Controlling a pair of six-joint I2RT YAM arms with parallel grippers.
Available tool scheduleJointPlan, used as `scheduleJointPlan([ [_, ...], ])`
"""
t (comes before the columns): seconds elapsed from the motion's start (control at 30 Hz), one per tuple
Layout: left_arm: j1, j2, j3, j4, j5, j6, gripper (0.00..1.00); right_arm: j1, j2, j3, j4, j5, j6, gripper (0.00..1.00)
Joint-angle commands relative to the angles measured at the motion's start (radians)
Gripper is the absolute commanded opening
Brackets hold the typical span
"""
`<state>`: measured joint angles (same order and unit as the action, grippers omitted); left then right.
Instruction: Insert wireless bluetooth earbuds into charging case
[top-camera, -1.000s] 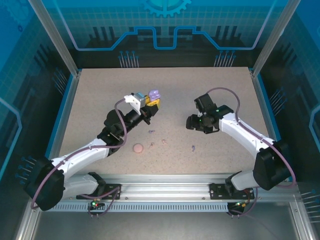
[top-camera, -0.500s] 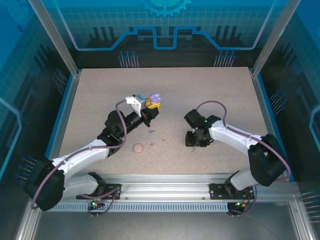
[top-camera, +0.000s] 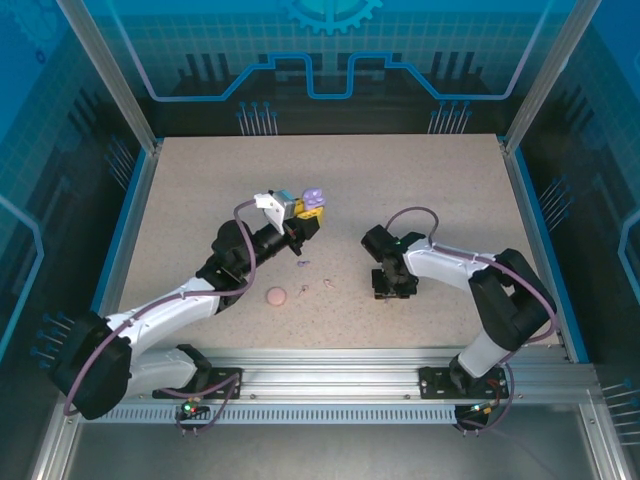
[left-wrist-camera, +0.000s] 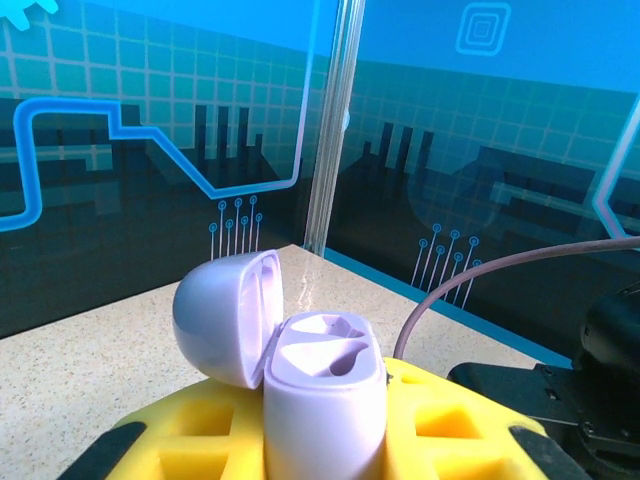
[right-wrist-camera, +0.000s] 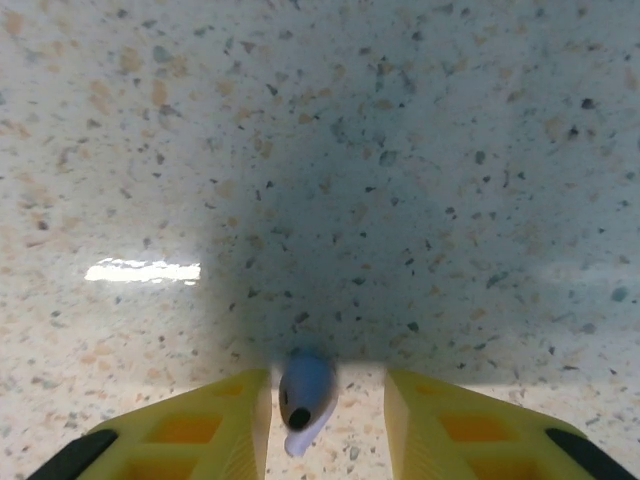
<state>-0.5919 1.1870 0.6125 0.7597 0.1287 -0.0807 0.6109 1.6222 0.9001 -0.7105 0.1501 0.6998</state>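
My left gripper (top-camera: 304, 214) is shut on a lavender charging case (top-camera: 312, 194), held up above the table. In the left wrist view the case (left-wrist-camera: 322, 400) stands upright between the yellow fingers (left-wrist-camera: 455, 425) with its lid (left-wrist-camera: 225, 315) hinged open and both sockets empty. My right gripper (top-camera: 389, 290) is down at the table, open, straddling a lavender earbud (right-wrist-camera: 305, 390). That earbud lies against the left finger (right-wrist-camera: 215, 425), with a gap to the right finger (right-wrist-camera: 450, 425). Another lavender earbud (top-camera: 303, 263) and two pink earbuds (top-camera: 327, 283) (top-camera: 304, 290) lie on the table between the arms.
A round pink case (top-camera: 276, 296) lies shut on the table, near the pink earbuds. The speckled table (top-camera: 200, 190) is fenced by blue walls and metal posts (top-camera: 120, 100). The right arm's cable (top-camera: 415, 215) loops above its wrist.
The right arm has moved back toward its base and down onto the lavender earbud, and its jaws have narrowed round it. The left arm holds the open case still.
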Motion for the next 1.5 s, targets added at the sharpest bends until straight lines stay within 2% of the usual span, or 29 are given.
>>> scheduleJointPlan([
  [0.0,-0.004,0.008,0.029,0.011,0.025,-0.015,0.00,0.013,0.025,0.003,0.007,0.013,0.004,0.34],
  [0.43,-0.005,0.017,0.035,0.018,0.027,-0.013,0.00,0.012,0.073,0.017,0.022,0.036,-0.006,0.27],
  [0.83,-0.009,0.023,0.041,0.013,0.044,-0.012,0.00,0.008,0.055,0.013,0.022,0.057,-0.029,0.11],
  [1.0,-0.011,0.022,0.045,0.009,0.052,-0.009,0.00,0.009,-0.021,0.007,0.034,0.080,-0.041,0.09],
  [1.17,-0.013,0.019,0.044,0.008,0.063,-0.007,0.00,0.008,-0.163,0.035,0.025,0.100,-0.060,0.09],
  [1.47,-0.017,0.023,0.050,0.000,0.108,0.014,0.00,0.010,-0.409,0.268,-0.012,0.104,-0.188,0.09],
])
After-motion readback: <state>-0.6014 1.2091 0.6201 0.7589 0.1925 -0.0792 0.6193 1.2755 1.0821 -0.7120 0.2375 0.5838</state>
